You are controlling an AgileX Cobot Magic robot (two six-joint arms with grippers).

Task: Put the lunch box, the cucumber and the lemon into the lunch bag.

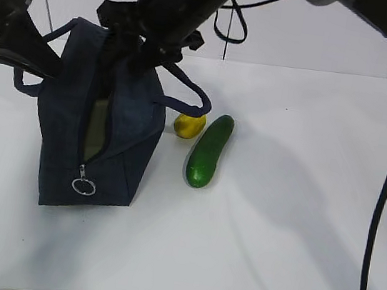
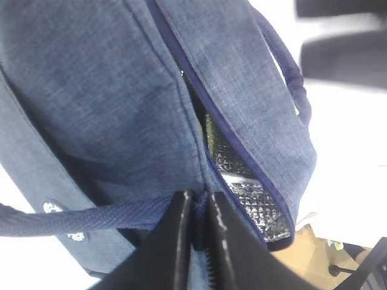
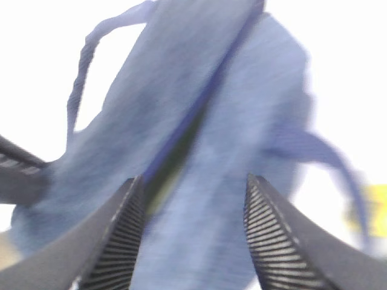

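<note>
Navy lunch bag (image 1: 102, 125) at left of the exterior frame gapes along its zipper, our left gripper (image 2: 196, 241) pinching its handle while our right gripper (image 3: 190, 235) hovers spread above; lunch box unseen, so next we judge the lemon (image 1: 189, 125) or cucumber (image 1: 209, 151) at centre needs grasping.

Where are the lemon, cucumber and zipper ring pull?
lemon (image 1: 188, 125), exterior view, its visible yellow side.
cucumber (image 1: 209, 151), exterior view, mid-body.
ring pull (image 1: 84, 186), exterior view, silver ring's rim.

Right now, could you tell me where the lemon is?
In the exterior view, the lemon lies on the table, between the lunch bag on its left and the cucumber on its right.
</note>
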